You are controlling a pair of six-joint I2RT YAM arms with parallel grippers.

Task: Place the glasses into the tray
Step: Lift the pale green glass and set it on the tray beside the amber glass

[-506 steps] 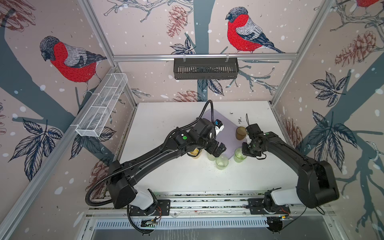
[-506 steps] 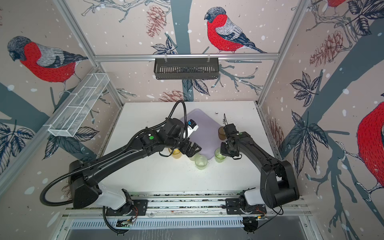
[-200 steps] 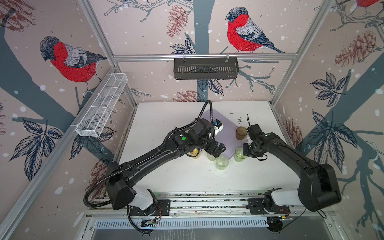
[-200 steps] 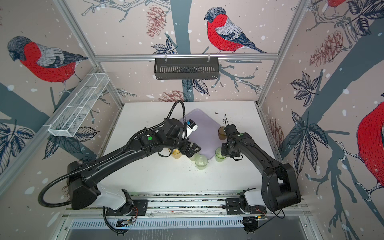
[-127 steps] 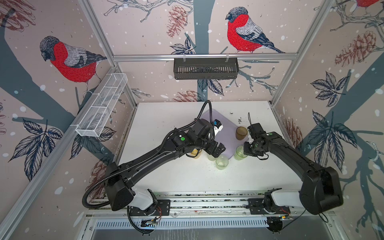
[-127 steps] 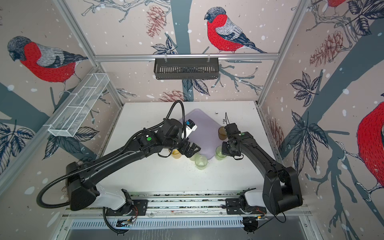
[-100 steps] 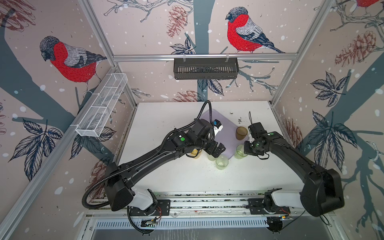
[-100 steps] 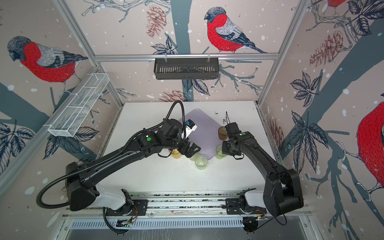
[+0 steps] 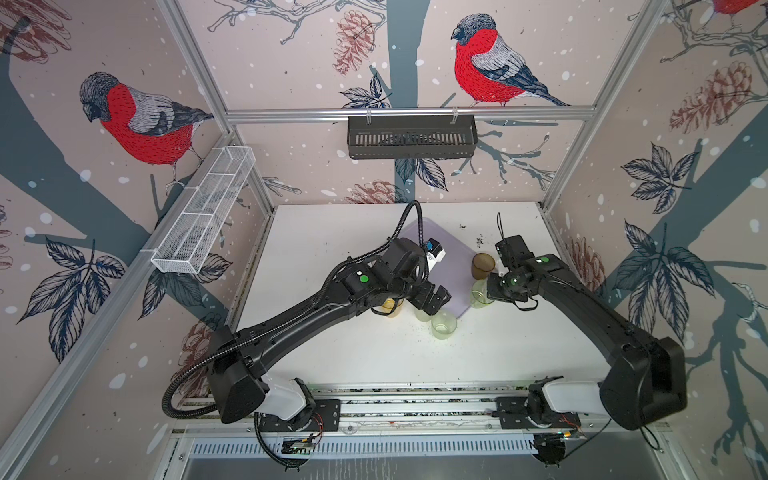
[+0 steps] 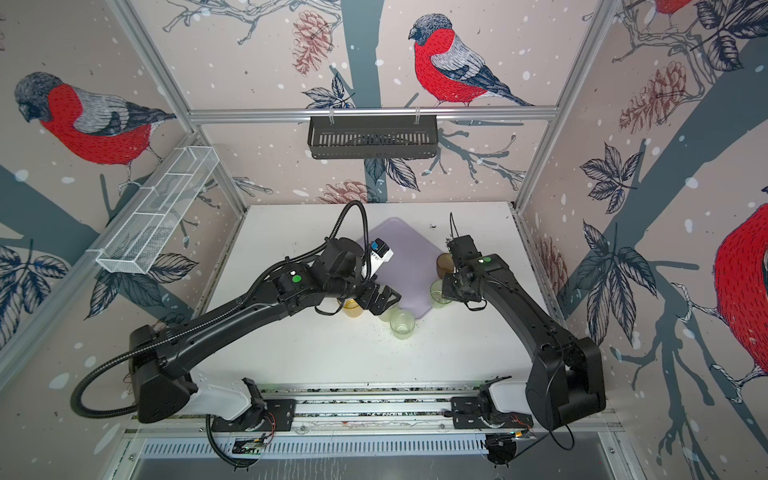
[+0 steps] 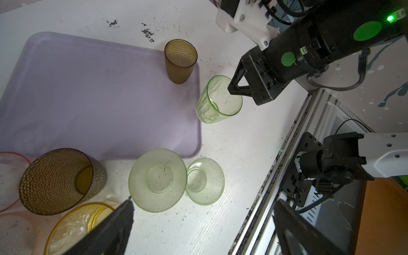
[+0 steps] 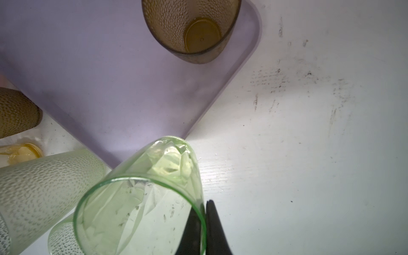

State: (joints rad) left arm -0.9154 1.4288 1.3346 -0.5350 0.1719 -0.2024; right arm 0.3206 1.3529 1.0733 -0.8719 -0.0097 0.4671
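— What do we have on the right arm?
— We record the right gripper point(image 11: 230, 91) pinching the rim of the green glass point(image 11: 217, 103). In the right wrist view its fingers point(image 12: 217, 231) are pressed together on the glass wall, one inside and one outside.

— And how does that glass sit?
— It is tilted, with its mouth toward the gripper and its base at the edge of the tray point(image 11: 99, 99), near a rounded corner. We cannot tell whether the base touches the table point(image 11: 231, 143) or the tray's rim.

— What is in the tray?
— We see one brown glass point(image 11: 180, 64) standing upright just inside the rim, near the green glass. In both top views it is at the tray's right edge.

— What about the left arm?
— The left gripper point(image 9: 435, 300) is spread wide and holds nothing. It hangs above two pale glasses point(image 11: 157, 180), which stand side by side on the table just off the tray's long edge.

— And the other glasses?
— They stand mouth up on the table along that same edge. We note a second brown glass point(image 11: 59, 181) with an amber glass point(image 11: 77, 225) just beside it. Part of a pink glass point(image 11: 8, 183) shows at the border of the left wrist view.
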